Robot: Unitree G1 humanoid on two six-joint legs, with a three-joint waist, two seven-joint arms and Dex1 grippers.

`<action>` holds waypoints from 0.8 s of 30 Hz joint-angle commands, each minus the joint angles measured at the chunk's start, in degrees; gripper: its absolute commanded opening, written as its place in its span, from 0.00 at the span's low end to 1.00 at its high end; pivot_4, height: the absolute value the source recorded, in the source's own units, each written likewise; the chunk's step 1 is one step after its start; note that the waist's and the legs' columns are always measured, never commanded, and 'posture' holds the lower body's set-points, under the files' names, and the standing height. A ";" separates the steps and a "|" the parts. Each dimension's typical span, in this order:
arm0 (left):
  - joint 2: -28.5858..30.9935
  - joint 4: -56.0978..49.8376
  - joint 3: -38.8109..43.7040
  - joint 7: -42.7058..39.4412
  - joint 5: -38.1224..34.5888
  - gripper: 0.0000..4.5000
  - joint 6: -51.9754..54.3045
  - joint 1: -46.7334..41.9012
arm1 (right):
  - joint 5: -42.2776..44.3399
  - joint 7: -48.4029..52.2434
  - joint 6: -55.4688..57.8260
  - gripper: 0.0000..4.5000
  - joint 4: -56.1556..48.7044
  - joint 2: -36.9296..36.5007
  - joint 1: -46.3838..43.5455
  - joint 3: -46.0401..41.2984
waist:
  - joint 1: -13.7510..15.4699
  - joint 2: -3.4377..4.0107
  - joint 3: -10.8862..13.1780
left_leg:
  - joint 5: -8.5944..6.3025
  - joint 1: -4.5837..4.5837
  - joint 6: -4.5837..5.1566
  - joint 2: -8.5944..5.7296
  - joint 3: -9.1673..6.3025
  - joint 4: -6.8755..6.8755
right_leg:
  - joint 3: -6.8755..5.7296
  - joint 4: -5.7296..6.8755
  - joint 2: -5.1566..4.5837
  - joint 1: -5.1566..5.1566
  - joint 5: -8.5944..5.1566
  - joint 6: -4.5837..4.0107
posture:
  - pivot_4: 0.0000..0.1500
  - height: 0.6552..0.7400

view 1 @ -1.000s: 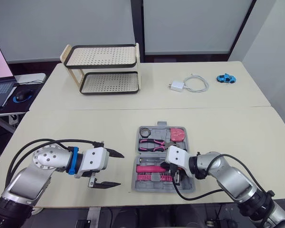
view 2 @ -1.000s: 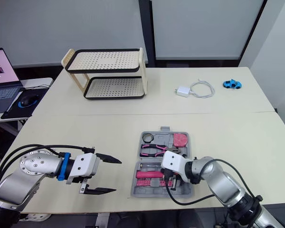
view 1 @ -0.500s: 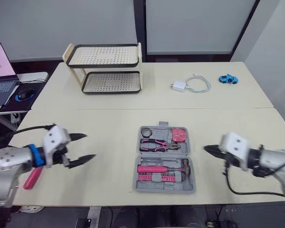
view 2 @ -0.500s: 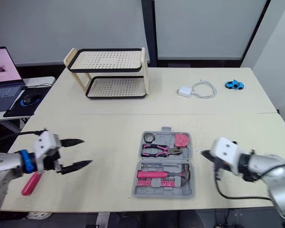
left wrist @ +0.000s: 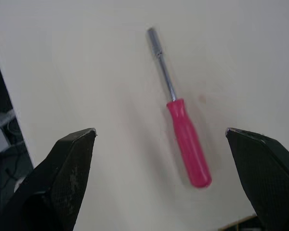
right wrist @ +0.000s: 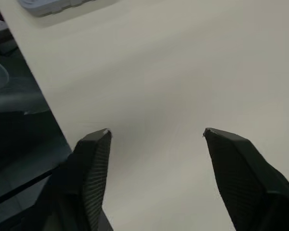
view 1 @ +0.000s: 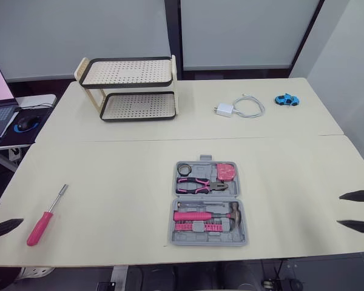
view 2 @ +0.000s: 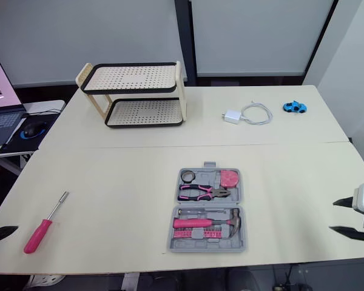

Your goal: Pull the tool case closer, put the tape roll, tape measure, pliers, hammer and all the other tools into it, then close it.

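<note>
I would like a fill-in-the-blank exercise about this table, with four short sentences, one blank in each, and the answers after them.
1. The only tool lying outside the case is the ____, which has a pink handle.
2. The case lies ____, so the pliers inside it show.
3. The rack has ____ shelves.
4. Near the charger stands a toy car of ____ colour.

Missing words: screwdriver; open; two; blue.
</note>
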 commanded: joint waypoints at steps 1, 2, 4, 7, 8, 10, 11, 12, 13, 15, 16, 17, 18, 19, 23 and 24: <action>2.96 4.45 2.23 -0.06 -0.06 1.00 0.45 -0.11 | -0.10 2.05 -2.86 0.99 3.07 -1.93 -1.67 -0.68 | -0.03 0.00 0.00 | 0.00 0.01 0.00 0.00 0.01 0.00 | 0.01 0.00 0.00 0.00 0.00 0.00 | 1.00 1.00; 3.11 5.00 2.08 -0.25 -0.17 1.00 0.98 -0.29 | -0.17 2.22 -3.31 0.99 3.82 -2.20 -2.08 -0.30 | -0.04 0.00 0.00 | 0.00 0.01 0.00 0.00 0.02 0.01 | 0.01 0.01 0.00 0.00 0.00 0.00 | 1.00 1.00; 3.13 5.34 1.82 -0.84 -0.34 1.00 1.62 -0.07 | -0.31 2.86 -3.78 0.99 4.47 -2.56 -2.32 0.34 | 0.02 0.00 0.00 | 0.00 0.01 0.00 0.00 0.02 0.01 | 0.01 0.01 -0.01 0.00 0.00 0.00 | 1.00 1.00; 3.12 5.07 1.75 -1.44 -0.37 1.00 2.11 0.46 | -0.45 3.07 -4.44 0.99 4.90 -2.73 -2.69 1.01 | 0.08 -0.01 -0.01 | 0.00 0.00 0.00 0.00 0.01 0.00 | 0.00 0.02 -0.02 0.00 0.00 0.00 | 1.00 1.00; 3.11 4.82 1.85 -1.50 -0.39 1.00 2.03 0.50 | -0.42 2.85 -4.41 0.99 4.78 -2.81 -3.10 1.47 | 0.07 -0.01 -0.01 | 0.00 0.00 -0.01 0.00 0.02 0.00 | 0.00 0.02 -0.02 -0.01 0.00 0.00 | 1.00 1.00; 3.10 4.50 1.91 -1.51 -0.39 1.00 1.96 0.36 | -0.31 2.40 -4.07 0.99 4.47 -2.98 -3.96 2.36 | 0.03 -0.01 -0.01 | 0.00 0.00 -0.01 0.00 0.04 0.01 | 0.02 0.03 -0.02 -0.01 0.00 0.00 | 1.00 1.00; 3.09 4.32 1.89 -1.51 -0.39 1.00 1.98 0.28 | -0.24 2.19 -3.91 0.99 4.37 -3.05 -4.44 2.77 | 0.01 -0.01 -0.01 | 0.00 0.00 -0.01 0.00 0.04 0.01 | 0.02 0.04 -0.02 -0.02 0.00 0.00 | 1.00 1.00; 3.09 4.20 1.85 -1.52 -0.37 1.00 2.02 0.24 | -0.23 2.10 -3.82 0.99 4.36 -3.09 -4.77 3.03 | 0.01 -0.01 -0.01 | 0.00 0.00 -0.01 0.01 0.05 0.01 | 0.03 0.05 -0.02 -0.03 0.00 0.00 | 1.00 1.00; 3.03 3.98 1.82 -1.48 -0.38 1.00 2.04 0.19 | -0.27 1.97 -3.78 0.99 4.39 -3.07 -5.14 3.25 | 0.01 -0.01 -0.01 | 0.00 0.00 -0.01 0.01 0.06 0.01 | 0.04 0.07 -0.02 -0.04 0.00 0.00 | 1.00 1.00; 2.81 3.52 1.76 -1.40 -0.40 1.00 2.12 0.17 | -0.35 1.63 -3.76 0.99 4.45 -2.87 -5.72 3.45 | 0.01 -0.01 -0.01 | 0.00 0.00 -0.01 0.01 0.05 0.01 | 0.03 0.07 -0.02 -0.05 0.00 0.00 | 1.00 1.00; 2.67 3.30 1.76 -1.33 -0.42 1.00 2.16 0.22 | -0.39 1.42 -3.83 0.99 4.48 -2.78 -5.94 3.49 | 0.02 -0.01 -0.01 | 0.00 0.00 -0.01 0.01 0.05 0.01 | 0.03 0.07 -0.02 -0.05 0.00 0.00 | 1.00 1.00; 2.46 3.00 1.77 -1.20 -0.46 1.00 2.26 0.29 | -0.48 0.92 -4.22 0.99 4.56 -2.61 -6.39 3.66 | 0.02 -0.01 -0.01 | 0.00 0.00 -0.01 0.00 0.06 0.01 | 0.04 0.07 -0.02 -0.05 0.00 0.00 | 1.00 1.00; 2.22 2.72 1.89 -0.96 -0.57 1.00 2.47 0.35 | -0.47 0.45 -4.43 0.99 4.57 -2.47 -6.83 3.82 | 0.02 -0.01 -0.01 | 0.00 0.00 -0.01 0.00 0.06 0.01 | 0.04 0.07 -0.03 -0.05 0.00 0.00 | 1.00 1.00; 1.95 2.35 2.01 -0.77 -0.72 1.00 2.75 0.45 | -0.29 -0.09 -4.36 0.99 4.35 -2.32 -7.47 4.09 | 0.02 -0.01 -0.01 | 0.00 0.00 -0.01 0.00 0.06 0.02 | 0.04 0.07 -0.03 -0.05 0.00 0.00 | 1.00 1.00; 0.88 0.81 2.87 -0.09 -1.30 1.00 3.80 1.77 | 1.30 -1.43 -2.77 0.99 1.66 -2.11 -9.81 5.56 | 0.01 0.00 -0.01 | 0.00 0.00 -0.01 0.01 0.06 0.02 | 0.03 0.09 -0.03 -0.06 0.00 0.00 | 1.00 1.00; 0.29 0.00 3.48 0.15 -1.70 1.00 4.36 2.79 | 2.72 -1.93 -1.14 0.99 -0.58 -2.18 -11.18 6.68 | 0.01 0.01 -0.01 | 0.00 0.00 -0.01 0.01 0.08 0.01 | 0.06 0.09 -0.03 -0.06 0.00 0.00 | 1.00 1.00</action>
